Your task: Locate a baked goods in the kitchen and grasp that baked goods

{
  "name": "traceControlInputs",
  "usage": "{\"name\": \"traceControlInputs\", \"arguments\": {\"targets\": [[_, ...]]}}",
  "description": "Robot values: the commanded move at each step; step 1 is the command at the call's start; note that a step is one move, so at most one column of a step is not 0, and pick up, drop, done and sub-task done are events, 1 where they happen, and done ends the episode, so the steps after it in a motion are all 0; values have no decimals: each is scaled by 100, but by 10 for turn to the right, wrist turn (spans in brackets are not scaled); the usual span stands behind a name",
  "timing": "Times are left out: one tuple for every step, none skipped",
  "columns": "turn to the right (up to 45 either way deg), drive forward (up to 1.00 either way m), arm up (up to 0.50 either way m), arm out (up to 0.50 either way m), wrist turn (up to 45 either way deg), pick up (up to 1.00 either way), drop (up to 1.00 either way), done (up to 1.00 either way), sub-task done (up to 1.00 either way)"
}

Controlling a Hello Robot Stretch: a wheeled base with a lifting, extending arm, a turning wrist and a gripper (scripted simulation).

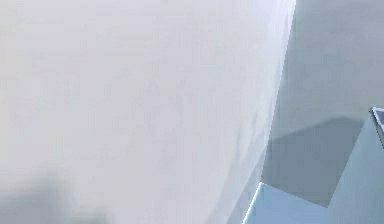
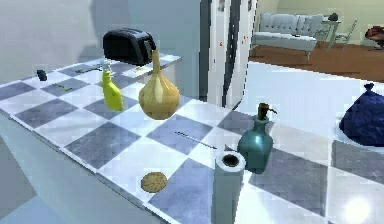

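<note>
Glossy tan vase (image 2: 158, 92), shiny teal bottle (image 2: 256, 146), smooth tile counter (image 2: 95, 140), matt wht wall (image 1: 120, 100)

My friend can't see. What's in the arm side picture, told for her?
A checkered counter holds a small round tan thing near its front edge, maybe a cookie. With it stand a paper roll, a teal bottle, a tan vase and a black toaster.

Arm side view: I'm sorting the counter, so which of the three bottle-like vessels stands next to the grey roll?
The teal bottle, right beside the grey roll; the yellow bottle and tan long-necked vase stand farther left.
</note>
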Motion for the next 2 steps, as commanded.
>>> {"name": "traceControlInputs", "arguments": {"targets": [[0, 0, 50, 0, 0, 0, 0, 0, 0], [0, 0, 38, 0, 0, 0, 0, 0, 0]]}}
